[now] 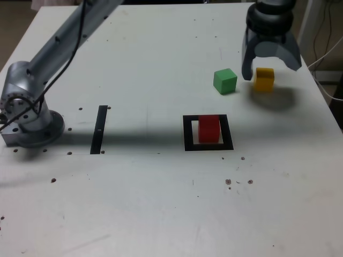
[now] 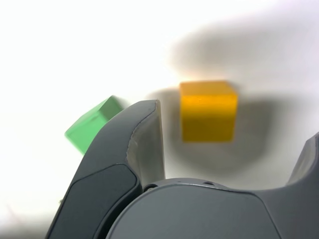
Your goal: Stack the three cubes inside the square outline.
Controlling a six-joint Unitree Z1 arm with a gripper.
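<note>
The red cube (image 1: 209,129) sits inside the black square outline (image 1: 187,134) on the white table. Further back, the green cube (image 1: 225,81) (image 2: 92,128) and the yellow cube (image 1: 264,78) (image 2: 208,110) rest apart on the table. My gripper (image 1: 269,67) hangs open just over the yellow cube, one finger (image 1: 247,59) on the side toward the green cube and the other (image 1: 289,56) on the far side. In the wrist view the yellow cube lies in the gap between the wide jaws, untouched as far as I can see.
A narrow black strip (image 1: 98,129) lies toward the exterior view's left, near the arm's base (image 1: 27,115). The table's right edge (image 1: 327,101) runs close to the yellow cube, with cables beyond it. Small dark specks dot the table.
</note>
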